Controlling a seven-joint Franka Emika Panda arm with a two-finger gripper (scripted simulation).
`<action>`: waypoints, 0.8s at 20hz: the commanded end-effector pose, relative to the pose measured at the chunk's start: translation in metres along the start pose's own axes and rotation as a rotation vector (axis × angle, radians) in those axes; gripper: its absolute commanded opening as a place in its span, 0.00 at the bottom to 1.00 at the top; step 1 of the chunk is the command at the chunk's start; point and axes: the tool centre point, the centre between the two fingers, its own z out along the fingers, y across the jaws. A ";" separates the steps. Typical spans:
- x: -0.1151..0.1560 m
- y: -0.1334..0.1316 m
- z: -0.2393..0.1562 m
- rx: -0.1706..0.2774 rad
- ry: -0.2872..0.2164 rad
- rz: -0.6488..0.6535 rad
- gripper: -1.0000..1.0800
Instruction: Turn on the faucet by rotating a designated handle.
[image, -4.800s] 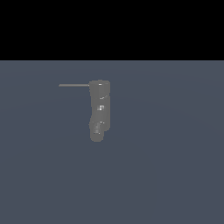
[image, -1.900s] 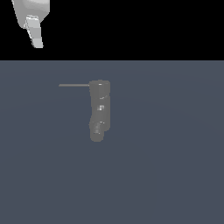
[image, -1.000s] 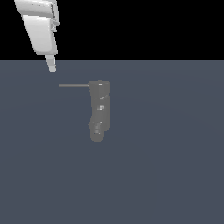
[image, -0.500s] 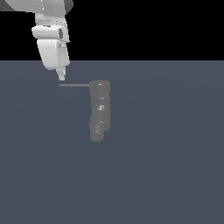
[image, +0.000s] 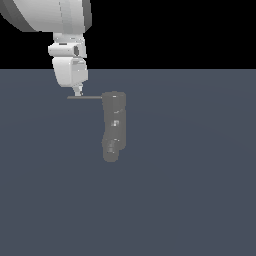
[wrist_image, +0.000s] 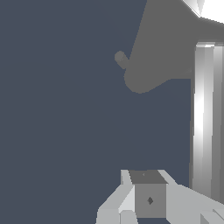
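The faucet (image: 114, 122) is a dull-grey segmented body with its angled spout end (image: 110, 150) at the lower end. The handle (image: 85, 98) is a thin dark rod sticking out from the faucet's top toward the exterior view's left. My gripper (image: 77, 92) hangs right above the rod's outer part, its narrow tip almost touching it. The fingers look closed together and hold nothing. In the wrist view the faucet (wrist_image: 168, 48) is a grey mass, a pale bar that seems to be the handle (wrist_image: 203, 118) runs from it, and my fingers (wrist_image: 148, 199) show close up.
The faucet stands on a flat blue-grey floor (image: 190, 190) under a black background. My white arm (image: 50, 15) comes in from the top at the exterior view's left.
My arm has come down from the upper left and toward the exterior view's right, until the gripper tip is just above the handle. The faucet and handle have not moved.
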 end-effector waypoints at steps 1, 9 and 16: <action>0.001 -0.005 0.002 0.000 0.000 0.016 0.00; 0.002 -0.006 0.003 0.000 -0.002 0.023 0.00; 0.002 0.012 0.003 0.000 -0.002 0.023 0.00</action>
